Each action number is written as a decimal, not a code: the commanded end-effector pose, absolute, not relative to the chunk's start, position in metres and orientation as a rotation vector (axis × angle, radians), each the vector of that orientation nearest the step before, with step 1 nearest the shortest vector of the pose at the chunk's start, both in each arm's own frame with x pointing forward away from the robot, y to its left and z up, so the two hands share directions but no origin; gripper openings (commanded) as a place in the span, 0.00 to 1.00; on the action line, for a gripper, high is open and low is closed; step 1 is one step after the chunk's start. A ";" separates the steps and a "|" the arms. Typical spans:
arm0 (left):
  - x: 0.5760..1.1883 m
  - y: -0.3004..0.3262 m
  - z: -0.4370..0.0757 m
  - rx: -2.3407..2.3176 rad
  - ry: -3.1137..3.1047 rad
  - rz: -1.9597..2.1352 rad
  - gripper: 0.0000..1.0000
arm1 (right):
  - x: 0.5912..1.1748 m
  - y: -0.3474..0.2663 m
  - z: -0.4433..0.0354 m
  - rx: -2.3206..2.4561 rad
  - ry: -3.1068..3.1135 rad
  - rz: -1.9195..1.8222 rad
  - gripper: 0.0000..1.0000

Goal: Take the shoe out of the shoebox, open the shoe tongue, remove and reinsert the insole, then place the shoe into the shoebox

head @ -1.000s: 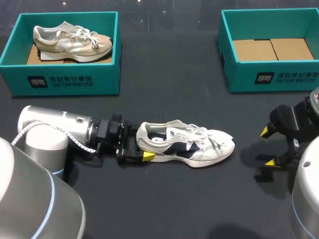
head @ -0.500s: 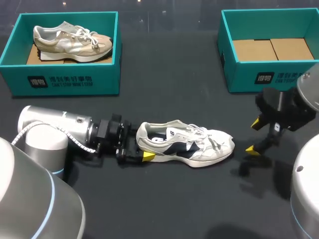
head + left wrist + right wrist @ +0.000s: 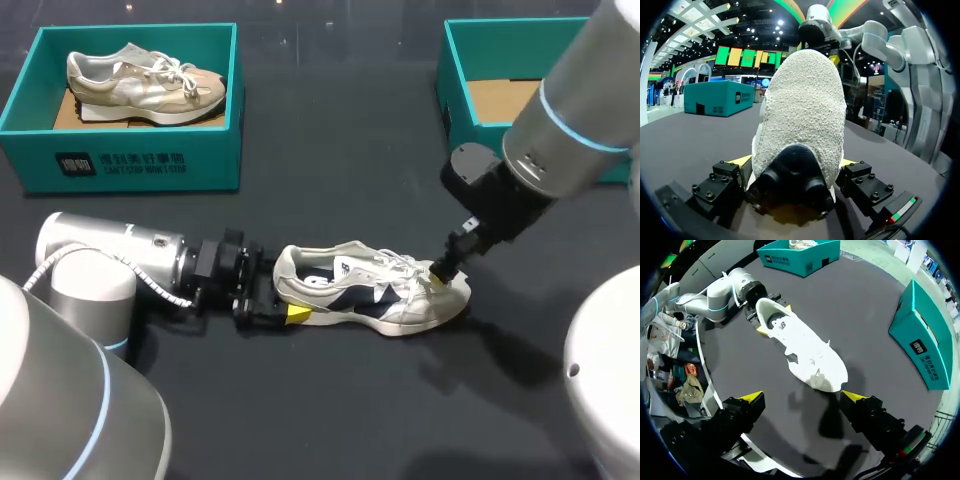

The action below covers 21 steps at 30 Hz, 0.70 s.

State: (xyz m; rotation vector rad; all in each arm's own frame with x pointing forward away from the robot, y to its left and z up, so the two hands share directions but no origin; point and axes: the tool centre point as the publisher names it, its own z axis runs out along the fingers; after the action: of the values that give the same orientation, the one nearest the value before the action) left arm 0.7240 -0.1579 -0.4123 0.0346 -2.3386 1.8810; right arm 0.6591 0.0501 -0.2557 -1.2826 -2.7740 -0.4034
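Note:
A white and navy shoe (image 3: 372, 290) lies on its sole mid-table, toe to the right. My left gripper (image 3: 283, 300) comes in from the left and is shut on the shoe's heel, one finger on each side. In the left wrist view the heel (image 3: 802, 110) fills the space between the yellow tips. My right gripper (image 3: 447, 268) hangs just over the toe, open and holding nothing. From the right wrist, the shoe (image 3: 800, 345) lies ahead of and below its spread fingers (image 3: 752, 397), with the left gripper (image 3: 757, 322) at the far end.
A teal shoebox (image 3: 140, 160) at the back left holds a beige shoe (image 3: 145, 82). A second teal shoebox (image 3: 445, 70) at the back right shows only its cardboard floor and is partly hidden by my right arm; it also appears beside the right gripper (image 3: 920, 335).
My right arm has swung up and left from the table's right edge to above the shoe's toe. The left arm and the shoe have not moved.

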 end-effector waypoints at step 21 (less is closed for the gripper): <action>0.722 -0.157 -0.414 0.037 -2.340 1.880 0.00 | 0.667 0.174 -0.254 -2.037 -2.263 0.297 1.00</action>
State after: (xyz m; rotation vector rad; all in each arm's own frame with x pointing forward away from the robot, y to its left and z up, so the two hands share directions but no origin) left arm 0.7239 -0.1578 -0.4123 0.0345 -2.3387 1.8808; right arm 0.6607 0.1533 -0.2492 -2.0452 -2.2392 -0.0456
